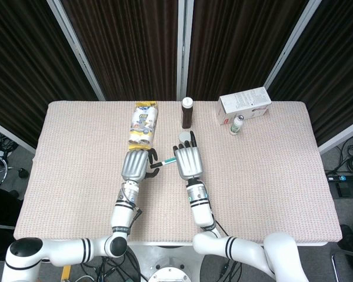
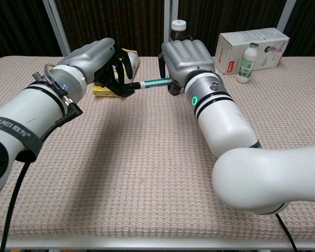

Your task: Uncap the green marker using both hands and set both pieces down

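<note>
The green marker [image 2: 156,82] [image 1: 166,161] hangs level above the table between my two hands. My right hand [image 2: 186,60] [image 1: 188,160] grips its green barrel end. My left hand [image 2: 97,60] [image 1: 136,165] has its dark fingers around the black cap end [image 2: 131,85]. Both hands hover near the table's middle, close together, palms down. The cap is still seated on the barrel.
A yellow snack packet [image 1: 143,124] lies just behind my left hand. A dark brown bottle [image 1: 187,112] stands behind my right hand. Far right at the back are a white and red box [image 1: 244,103] and a small white bottle [image 1: 237,124].
</note>
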